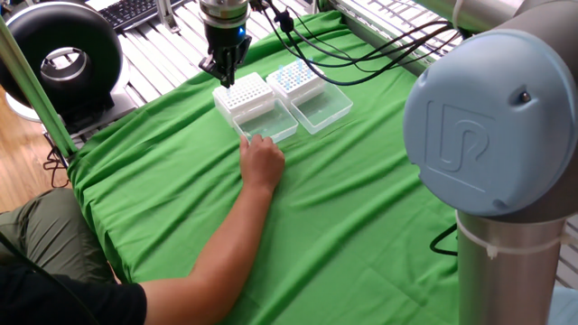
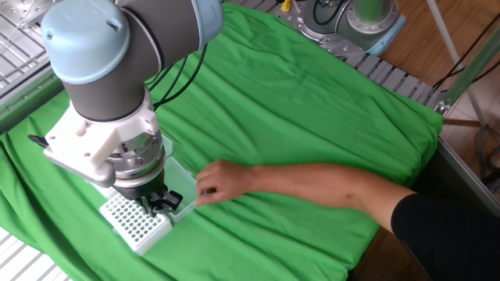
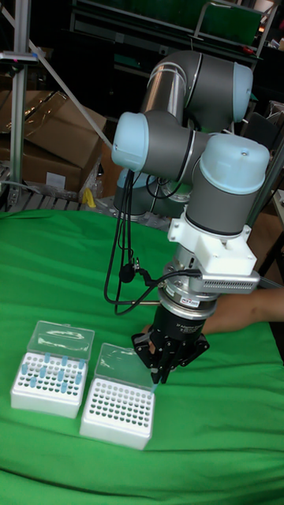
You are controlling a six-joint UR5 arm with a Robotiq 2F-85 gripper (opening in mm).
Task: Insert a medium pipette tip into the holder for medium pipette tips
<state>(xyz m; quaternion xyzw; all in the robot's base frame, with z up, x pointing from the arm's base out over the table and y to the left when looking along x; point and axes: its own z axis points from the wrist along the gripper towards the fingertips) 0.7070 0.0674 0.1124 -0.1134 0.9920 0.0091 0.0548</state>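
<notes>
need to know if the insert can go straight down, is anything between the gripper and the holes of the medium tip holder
Nothing visible blocks it. The gripper hangs just above the holder for medium pipette tips, whose clear lid is swung open, leaving the hole grid bare. The person's hand rests at that lid's edge, clear of the grid. A light blue tip sits in the gripper.

Matt cloth, pale plastic, glossy arm shells

A matt green cloth point(image 1: 361, 199) lies creased over the table; on it the white rack point(image 3: 118, 410) looks like matt plastic with a clear glossy lid point(image 3: 126, 365). Above the rack, the arm's joints point(image 3: 229, 185) are smooth grey with glossy blue caps.
</notes>
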